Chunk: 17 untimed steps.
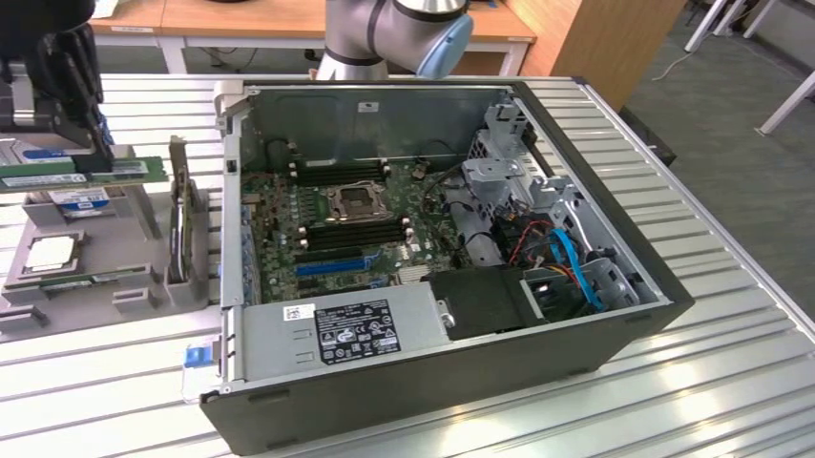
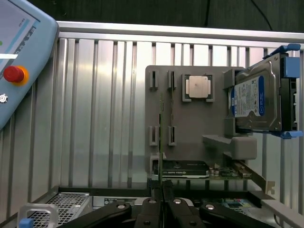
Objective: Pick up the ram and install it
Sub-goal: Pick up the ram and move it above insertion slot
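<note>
gripper: fingers of the gripper [image 2: 161, 204] are closed right down, pinching a thin board seen edge-on in the wrist view
held item: the ram [image 1: 134, 169], a green stick clamped near mid-length, with both ends sticking out past the fingers
ram location: upper left of the exterior frame, above the grey fixture tray [image 2: 190, 128] and outside the PC case [image 1: 421, 382]
ram axis: runs roughly left-right in the exterior frame, flat faces vertical, bottom edge down
target: black memory slots [image 1: 357, 232] on the motherboard, mid-frame, just below the CPU socket [image 1: 350, 202]; a second bank sits just above the socket
key relation: the slots lie to the exterior view's right of the ram and lower, down inside the case, with the case's left wall between them
alignment: slot long axis also looks roughly left-right in the frame, so I judge the ram near parallel to it; the exact angle can't be read
fixture contents: processor chip [image 2: 198, 88] and hard drive [image 2: 251, 102] sit in their pockets, untouched
status: pick looks done, install not yet done
</note>
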Motion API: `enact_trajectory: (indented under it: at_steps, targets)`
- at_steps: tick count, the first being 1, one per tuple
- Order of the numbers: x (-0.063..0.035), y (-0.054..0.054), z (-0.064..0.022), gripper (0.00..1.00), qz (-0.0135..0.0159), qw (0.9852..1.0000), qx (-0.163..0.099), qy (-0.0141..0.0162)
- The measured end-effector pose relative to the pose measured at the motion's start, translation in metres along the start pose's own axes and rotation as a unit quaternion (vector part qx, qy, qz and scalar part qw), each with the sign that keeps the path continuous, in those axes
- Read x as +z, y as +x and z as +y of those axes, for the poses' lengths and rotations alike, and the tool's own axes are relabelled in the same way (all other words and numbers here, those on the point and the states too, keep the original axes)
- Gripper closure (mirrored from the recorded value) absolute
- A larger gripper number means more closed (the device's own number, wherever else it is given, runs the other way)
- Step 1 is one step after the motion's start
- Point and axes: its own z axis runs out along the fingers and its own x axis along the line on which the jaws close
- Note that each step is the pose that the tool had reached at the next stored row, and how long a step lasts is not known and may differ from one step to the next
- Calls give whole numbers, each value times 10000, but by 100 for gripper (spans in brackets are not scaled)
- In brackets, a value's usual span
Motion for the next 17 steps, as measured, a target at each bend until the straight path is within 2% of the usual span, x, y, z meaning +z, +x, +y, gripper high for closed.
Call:
enact_trajectory:
  at_steps: [4, 6, 7, 17]
  targets:
    - [-3, 1, -64, 88, 0, 10000, 0, 0]
    - [-10, 2, -217, 88, 0, 10000, 0, 0]
    - [-12, 2, -265, 88, 0, 10000, 0, 0]
    - [-21, 4, -461, 88, 0, 10000, 0, 0]
